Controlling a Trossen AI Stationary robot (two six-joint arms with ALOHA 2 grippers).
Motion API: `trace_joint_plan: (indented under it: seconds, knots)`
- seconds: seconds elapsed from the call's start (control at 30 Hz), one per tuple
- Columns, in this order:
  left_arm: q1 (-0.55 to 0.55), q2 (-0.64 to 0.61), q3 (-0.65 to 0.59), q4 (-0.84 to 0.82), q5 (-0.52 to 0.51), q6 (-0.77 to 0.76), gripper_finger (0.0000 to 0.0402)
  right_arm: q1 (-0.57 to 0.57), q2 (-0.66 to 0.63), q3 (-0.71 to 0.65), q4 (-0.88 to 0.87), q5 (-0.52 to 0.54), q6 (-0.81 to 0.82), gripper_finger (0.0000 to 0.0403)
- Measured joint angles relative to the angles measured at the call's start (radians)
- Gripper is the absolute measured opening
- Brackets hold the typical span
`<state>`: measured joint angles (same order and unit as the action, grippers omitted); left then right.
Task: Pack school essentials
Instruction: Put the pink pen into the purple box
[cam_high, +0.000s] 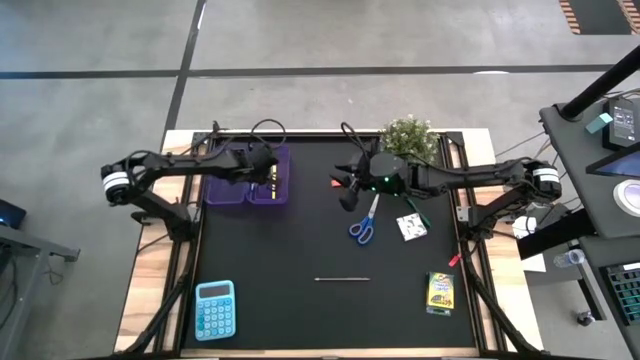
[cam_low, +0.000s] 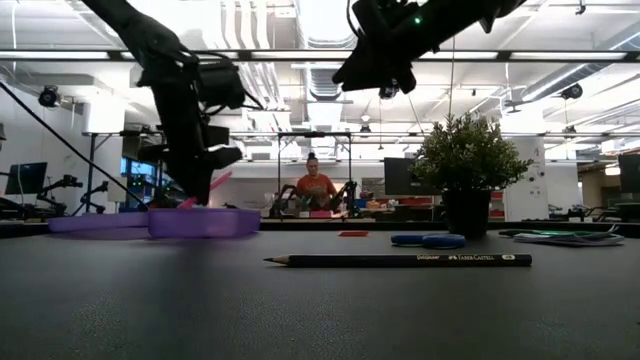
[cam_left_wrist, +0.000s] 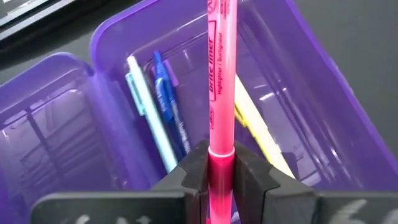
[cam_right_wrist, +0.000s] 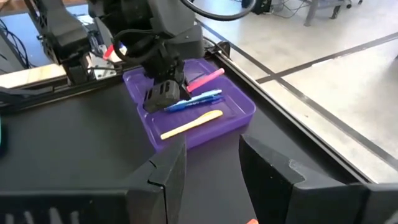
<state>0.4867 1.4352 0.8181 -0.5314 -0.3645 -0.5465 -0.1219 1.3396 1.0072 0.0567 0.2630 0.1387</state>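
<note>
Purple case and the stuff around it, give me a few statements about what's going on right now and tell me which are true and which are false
1. The left gripper is shut on a pink highlighter over the purple case. True.
2. The case already holds a yellow pen and a blue pen. True.
3. The blue-handled scissors lie inside the case. False: they lie on the black mat, below the right gripper.
4. The right gripper holds the pencil. False: its jaws are open and empty; the pencil lies on the mat.
5. The crayon box lies near the table's right edge. True.
</note>
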Motion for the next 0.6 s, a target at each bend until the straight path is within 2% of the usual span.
trace_joint_plan:
  seconds: [0.23,0.47,0.6]
  knots:
    - [0.003,0.070,0.051,0.002,0.001,0.002,0.0034,0.009,0.000,-0.006,0.001,0.000,0.006,0.0137]
    - [0.003,0.082,0.061,-0.001,-0.001,0.002,0.0037,0.020,0.000,-0.006,0.000,0.000,0.008,0.0137]
    - [0.003,0.069,0.060,0.000,-0.012,0.002,0.0065,0.026,0.000,-0.007,0.000,0.000,0.010,0.0137]
